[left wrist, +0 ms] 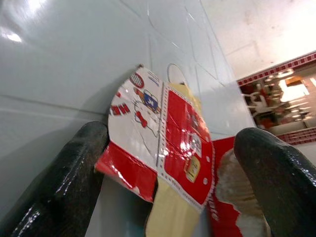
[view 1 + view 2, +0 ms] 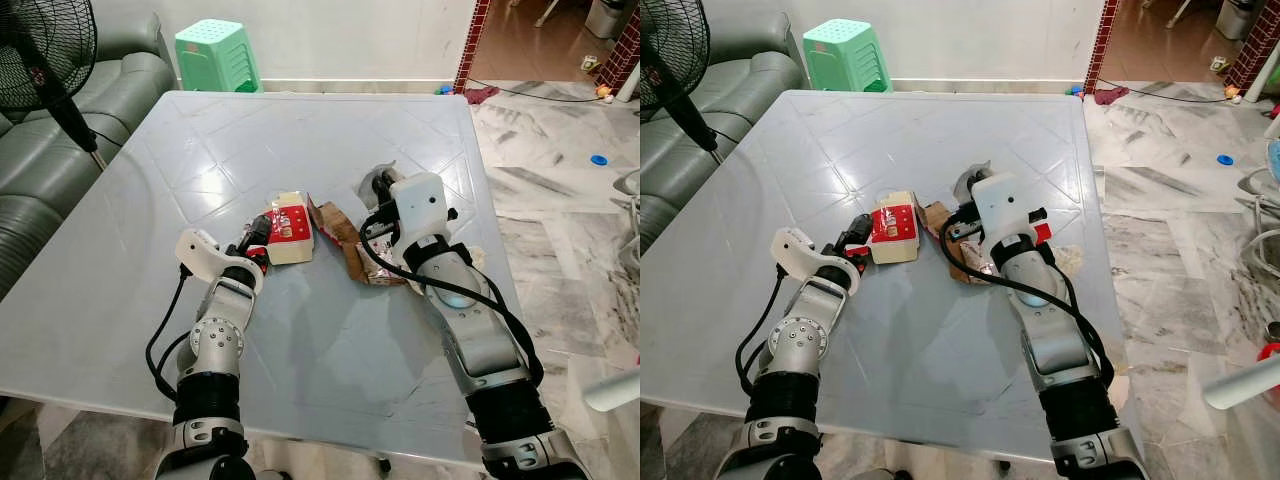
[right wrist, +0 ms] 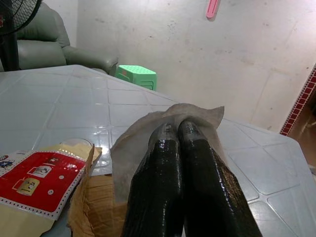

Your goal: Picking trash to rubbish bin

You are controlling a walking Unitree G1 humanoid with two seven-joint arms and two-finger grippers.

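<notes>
A red and cream snack packet (image 2: 288, 228) lies flat near the middle of the grey table (image 2: 200, 150). My left gripper (image 1: 173, 136) is open, its two fingers (image 1: 69, 177) set on either side of the packet's near end. My right gripper (image 3: 178, 129) is shut on a crumpled grey-white tissue (image 3: 138, 143), held well above the table right of the packet; the same tissue (image 2: 380, 180) peeks out past the white wrist housing. Torn brown cardboard (image 2: 340, 238) lies between the packet and the right arm.
Small red wrapper scraps (image 2: 378, 248) lie under the right forearm. A green plastic stool (image 2: 218, 55) stands beyond the table's far edge. A black fan (image 2: 40, 50) and a grey sofa (image 2: 60, 150) are on the left, marble floor (image 2: 560, 200) on the right.
</notes>
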